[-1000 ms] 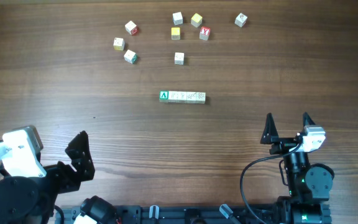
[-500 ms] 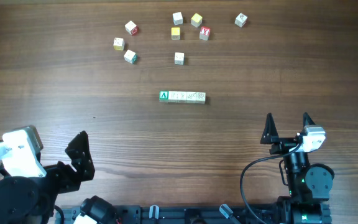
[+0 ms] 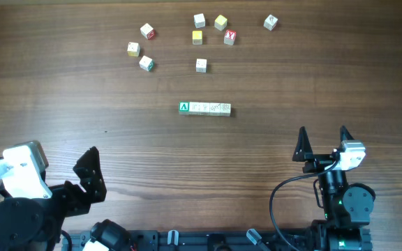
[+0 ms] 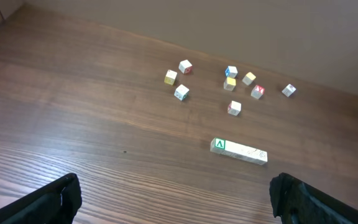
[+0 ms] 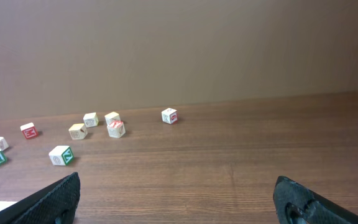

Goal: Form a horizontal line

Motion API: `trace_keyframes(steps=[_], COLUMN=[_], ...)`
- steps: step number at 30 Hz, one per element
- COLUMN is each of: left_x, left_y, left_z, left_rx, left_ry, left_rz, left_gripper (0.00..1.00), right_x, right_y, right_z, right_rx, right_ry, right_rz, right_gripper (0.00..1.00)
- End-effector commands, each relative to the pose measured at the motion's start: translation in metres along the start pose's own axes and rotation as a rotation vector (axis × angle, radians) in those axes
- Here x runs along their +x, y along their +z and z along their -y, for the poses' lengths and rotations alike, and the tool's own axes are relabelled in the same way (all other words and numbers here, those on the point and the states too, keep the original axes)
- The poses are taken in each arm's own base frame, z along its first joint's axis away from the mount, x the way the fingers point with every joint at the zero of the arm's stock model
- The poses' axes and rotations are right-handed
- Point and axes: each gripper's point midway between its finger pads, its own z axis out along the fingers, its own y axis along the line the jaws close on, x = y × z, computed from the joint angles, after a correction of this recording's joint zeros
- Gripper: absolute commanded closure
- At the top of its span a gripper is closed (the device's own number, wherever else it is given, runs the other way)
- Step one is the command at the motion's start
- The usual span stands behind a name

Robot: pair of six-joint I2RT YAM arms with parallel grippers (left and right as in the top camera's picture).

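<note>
Jaws spread wide, empty — left gripper (image 4: 174, 186), right gripper (image 3: 323, 136); horizontal line (image 3: 204, 108) well apart, farther out between them.

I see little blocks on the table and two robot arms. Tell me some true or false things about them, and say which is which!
1. The cubes in the horizontal line touch each other. True.
2. Seen from overhead, its green-faced cube is at the right end. False: it is at the left end.
3. The right gripper holds a cube. False: it is open and empty, away from every cube.
4. The loose cubes lie farther from the grippers than the line does. True.
5. The left gripper is open. True.
</note>
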Motion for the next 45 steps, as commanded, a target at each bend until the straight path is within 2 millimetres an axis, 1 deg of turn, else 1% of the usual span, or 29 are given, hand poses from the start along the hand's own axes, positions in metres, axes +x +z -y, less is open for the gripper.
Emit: trace_keyframes(steps=[1, 4, 7, 12, 13, 17, 19, 21, 25, 29, 31, 36, 39, 43, 45], left_x=[0.004, 0.014, 0.027, 0.057, 0.066, 0.092, 0.102, 0.108, 0.116, 0.114, 0.113, 0.122, 0.125, 0.124, 0.128], left_y=[0.001, 0.003, 0.006, 0.014, 0.019, 0.043, 0.061, 0.077, 0.111, 0.138, 0.148, 0.169, 0.178, 0.185, 0.187], left_z=[-0.003, -0.001, -0.011, -0.024, -0.027, -0.032, -0.036, -0.038, -0.035, -0.024, -0.023, -0.027, -0.029, -0.032, -0.03], left_rx=[-0.018, 0.001, -0.022, -0.023, -0.017, -0.003, -0.005, -0.007, 0.03, 0.101, 0.115, 0.107, 0.104, 0.107, 0.117], left_ry=[0.023, 0.039, 0.026, -0.057, -0.084, -0.143, -0.169, -0.191, -0.187, -0.111, -0.109, -0.073, -0.054, -0.058, -0.028], left_rz=[-0.02, -0.051, -0.059, -0.034, -0.01, 0.054, 0.098, 0.141, 0.21, 0.293, 0.329, 0.369, 0.402, 0.452, 0.439], left_gripper=[0.0, 0.0, 0.0, 0.0, 0.0, 0.0, 0.0, 0.0, 0.0, 0.0, 0.0, 0.0, 0.0, 0.0, 0.0], right_x=[-0.004, -0.004, -0.004, -0.004, -0.004, -0.004, -0.004, -0.004, -0.004, -0.004, -0.004, -0.004, -0.004, -0.004, -0.004], right_y=[-0.001, -0.001, -0.001, -0.001, -0.001, -0.001, -0.001, -0.001, -0.001, -0.001, -0.001, -0.001, -0.001, -0.001, -0.001], right_z=[0.002, 0.002, 0.002, 0.002, 0.002, 0.002, 0.002, 0.002, 0.002, 0.002, 0.002, 0.002, 0.002, 0.002, 0.002], right_rx=[0.008, 0.008, 0.008, 0.008, 0.008, 0.008, 0.008, 0.008, 0.008, 0.008, 0.008, 0.008, 0.008, 0.008, 0.008], right_ry=[-0.02, -0.02, -0.02, -0.02, -0.02, -0.02, -0.02, -0.02, -0.02, -0.02, -0.02, -0.02, -0.02, -0.02, -0.02], right_rz=[0.017, 0.017, 0.016, 0.017, 0.017, 0.016, 0.016, 0.016, 0.016, 0.017, 0.017, 0.016, 0.016, 0.017, 0.016], right_gripper=[0.0, 0.0, 0.0, 0.0, 0.0, 0.0, 0.0, 0.0, 0.0, 0.0, 0.0, 0.0, 0.0, 0.0, 0.0])
